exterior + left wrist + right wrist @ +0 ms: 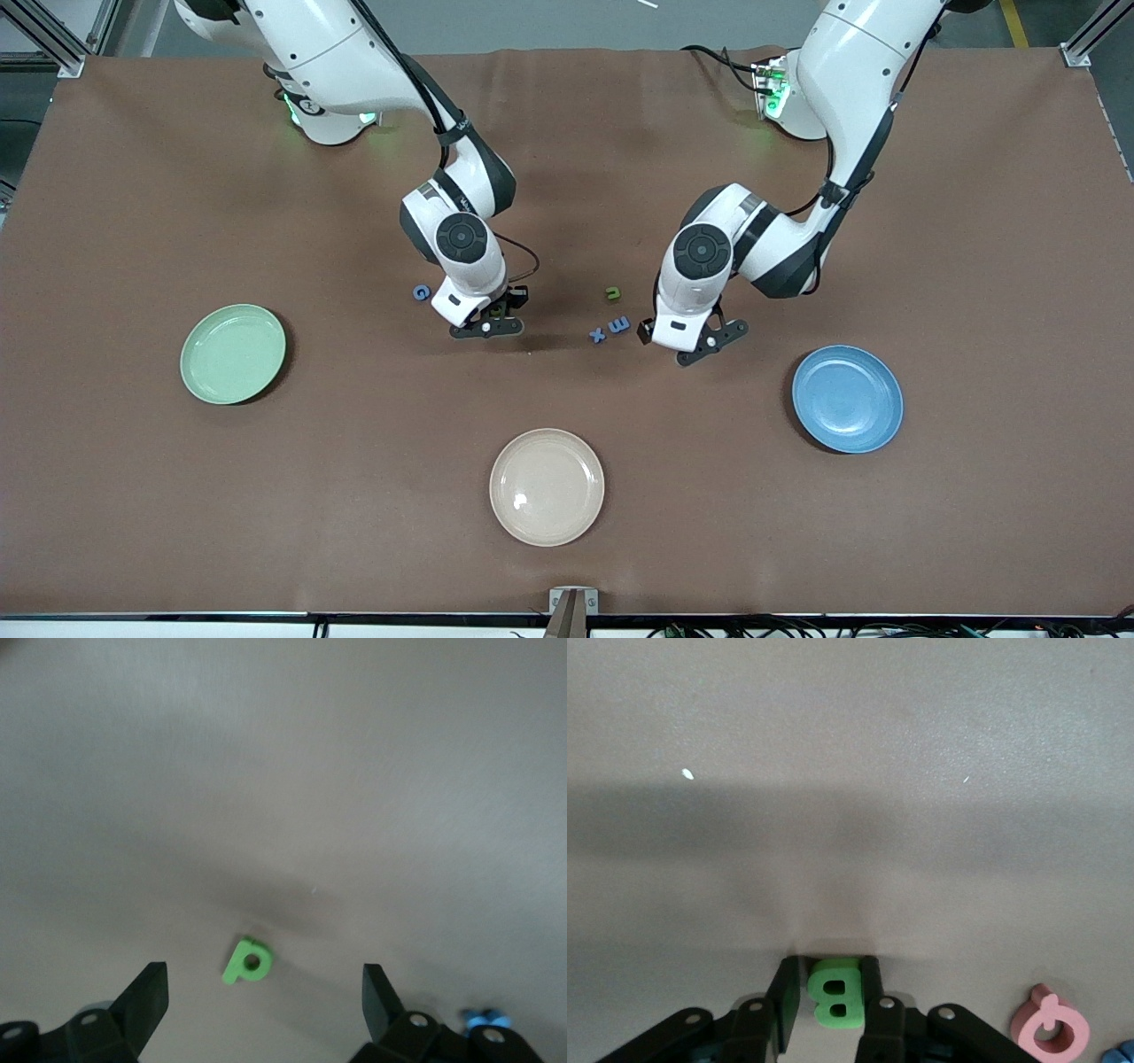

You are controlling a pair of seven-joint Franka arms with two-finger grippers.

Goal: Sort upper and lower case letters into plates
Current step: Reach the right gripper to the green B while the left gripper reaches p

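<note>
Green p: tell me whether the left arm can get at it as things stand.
Probably yes. The left gripper hangs open just over the green p, which lies alone on the brown table with nothing between the fingers and it.

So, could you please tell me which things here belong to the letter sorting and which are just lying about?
Job:
- green letter B, gripped by right tool
- small green letter p
- round light green plastic plate
- round blue plastic plate

Lying about:
- round cream-beige plate
</note>
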